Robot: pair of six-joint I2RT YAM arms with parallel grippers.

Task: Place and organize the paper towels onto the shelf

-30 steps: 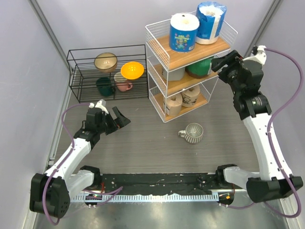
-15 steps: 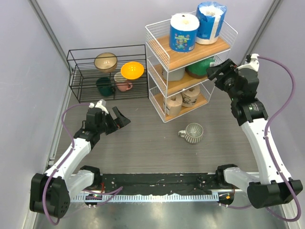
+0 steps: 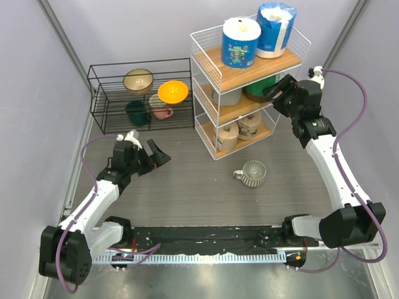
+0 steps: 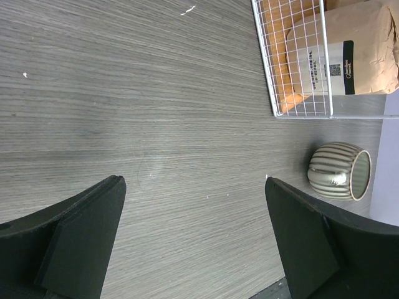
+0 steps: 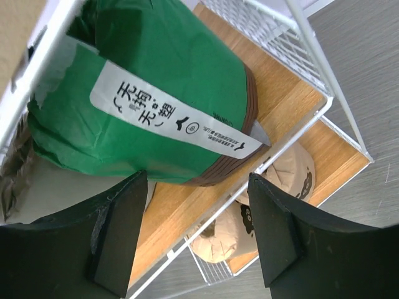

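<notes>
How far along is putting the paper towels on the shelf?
All six sit on the shelf: blue-wrapped rolls on top, grey roll and green roll in the middle, tan rolls at the bottom. Nothing is held: the right gripper is open at the green roll, the left gripper open over the table. Perhaps only tidying remains.

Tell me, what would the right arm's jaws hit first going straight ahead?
Probably the green roll on the middle board of the shelf; the right gripper points straight at it, though depth is unclear.

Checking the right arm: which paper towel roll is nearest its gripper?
The green-wrapped roll on the white wire shelf's middle board, directly before the right gripper.
</notes>
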